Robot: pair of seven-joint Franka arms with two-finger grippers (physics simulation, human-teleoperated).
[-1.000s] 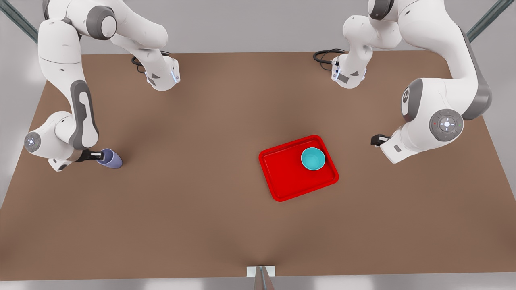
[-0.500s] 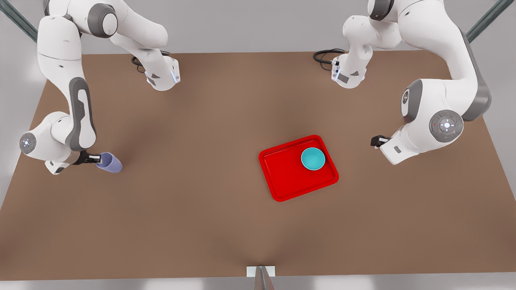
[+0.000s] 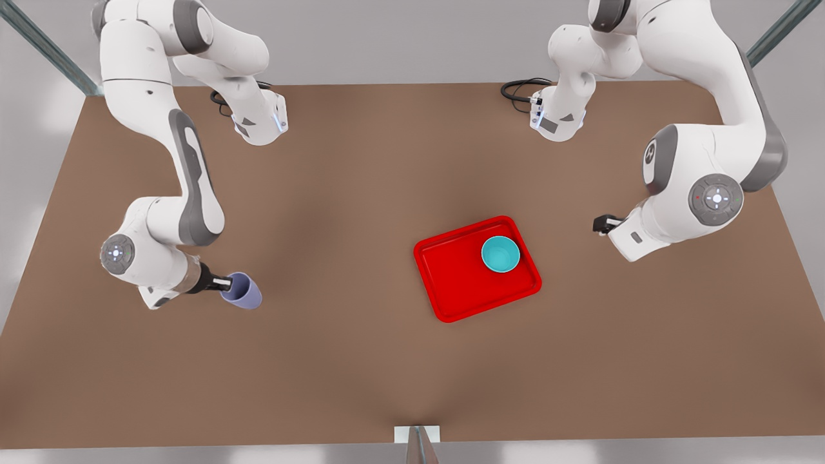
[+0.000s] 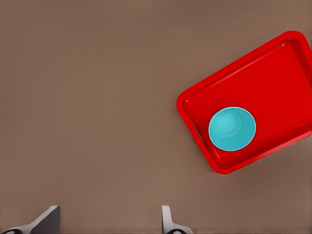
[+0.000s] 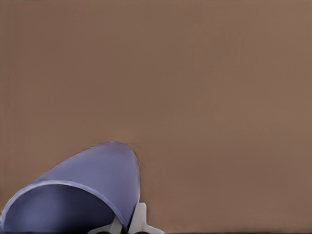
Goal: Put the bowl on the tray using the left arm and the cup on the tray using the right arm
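In the front view, the lavender cup (image 3: pixel 242 290) is seen clamped at its rim by the right gripper (image 3: pixel 224 283) on the front view's left, well apart from the red tray (image 3: pixel 451 283). The teal bowl (image 3: pixel 501 254) is seen resting in the tray's far corner. The left gripper (image 3: pixel 599 224) is held near the tray on the front view's right.

In the left wrist view, its fingers (image 4: pixel 46 219) are shown spread wide with nothing between them, the bowl (image 4: pixel 232 128) lying on the tray (image 4: pixel 278 78).

In the right wrist view, the cup (image 5: pixel 83 192) is shown pinched at its rim above the brown table (image 5: pixel 195 73).
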